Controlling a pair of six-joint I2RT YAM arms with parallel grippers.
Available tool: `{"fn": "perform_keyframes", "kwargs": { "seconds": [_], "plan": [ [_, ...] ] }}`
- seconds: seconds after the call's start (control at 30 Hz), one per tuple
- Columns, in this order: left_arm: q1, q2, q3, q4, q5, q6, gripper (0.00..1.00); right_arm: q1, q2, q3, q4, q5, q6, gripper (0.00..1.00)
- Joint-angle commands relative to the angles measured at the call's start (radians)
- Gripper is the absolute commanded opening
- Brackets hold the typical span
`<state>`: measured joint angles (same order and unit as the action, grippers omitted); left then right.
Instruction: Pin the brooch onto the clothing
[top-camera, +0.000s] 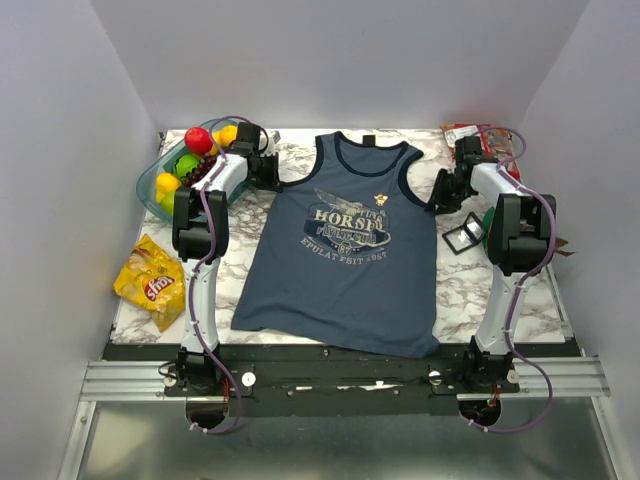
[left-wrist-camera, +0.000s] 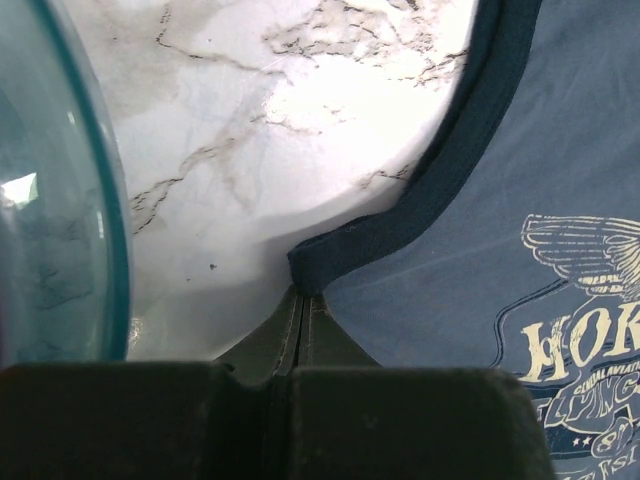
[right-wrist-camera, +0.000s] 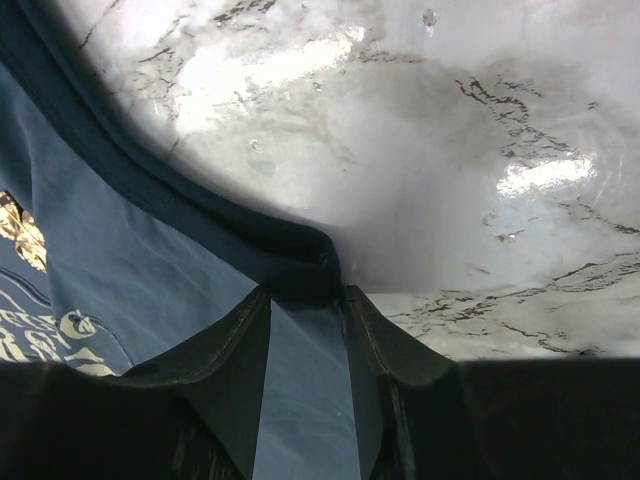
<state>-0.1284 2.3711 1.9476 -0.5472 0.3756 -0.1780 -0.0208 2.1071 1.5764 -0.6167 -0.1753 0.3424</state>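
We're seeing the brooch (top-camera: 380, 200) lying on the tank top (top-camera: 340, 290), right of centre, nearer the right pincer (right-wrist-camera: 308, 290), which is straddling that armhole edge fingers apart, while the left pincer (left-wrist-camera: 297, 297) is clamping the left armhole trim.

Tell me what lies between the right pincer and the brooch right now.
Only tank top: its navy armhole trim, then plain blue cloth, from the right pincer to the brooch. The top external view shows it.
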Motion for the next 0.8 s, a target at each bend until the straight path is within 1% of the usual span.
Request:
{"fn": "perform_keyframes", "kwargs": {
  "seconds": [0.0,0.07,0.13,0.17,0.23,0.27,0.33,0.37,0.53,0.77],
  "plan": [
    [0.026,-0.027,-0.024,-0.014,-0.009,-0.017,0.0,0.008,0.045,0.077,-0.081,0.037,-0.013,0.44],
    [0.026,-0.029,-0.024,-0.013,-0.007,-0.017,0.0,0.015,0.062,0.109,-0.11,0.051,-0.017,0.44],
    [0.026,-0.029,-0.024,-0.013,-0.006,-0.017,0.0,0.015,0.074,0.125,-0.124,0.05,-0.019,0.4],
    [0.026,-0.03,-0.026,-0.013,-0.006,-0.018,0.0,0.015,0.077,0.137,-0.135,0.05,-0.019,0.3],
    [0.026,-0.032,-0.026,-0.011,-0.004,-0.017,0.0,0.015,0.079,0.14,-0.137,0.048,-0.017,0.21],
    [0.026,-0.032,-0.027,-0.011,-0.001,-0.017,0.0,0.015,0.08,0.143,-0.138,0.048,-0.017,0.15],
    [0.026,-0.033,-0.026,-0.011,0.0,-0.017,0.0,0.015,0.083,0.146,-0.143,0.05,-0.016,0.08],
    [0.026,-0.033,-0.027,-0.011,0.0,-0.018,0.0,0.015,0.08,0.145,-0.143,0.053,-0.014,0.01],
    [0.035,-0.035,-0.041,-0.016,-0.03,-0.009,0.0,0.012,0.057,0.112,-0.138,0.123,-0.005,0.0],
    [0.061,-0.047,-0.055,-0.017,-0.05,-0.003,0.0,-0.028,0.014,0.068,-0.141,0.165,0.0,0.01]
  ]
}}
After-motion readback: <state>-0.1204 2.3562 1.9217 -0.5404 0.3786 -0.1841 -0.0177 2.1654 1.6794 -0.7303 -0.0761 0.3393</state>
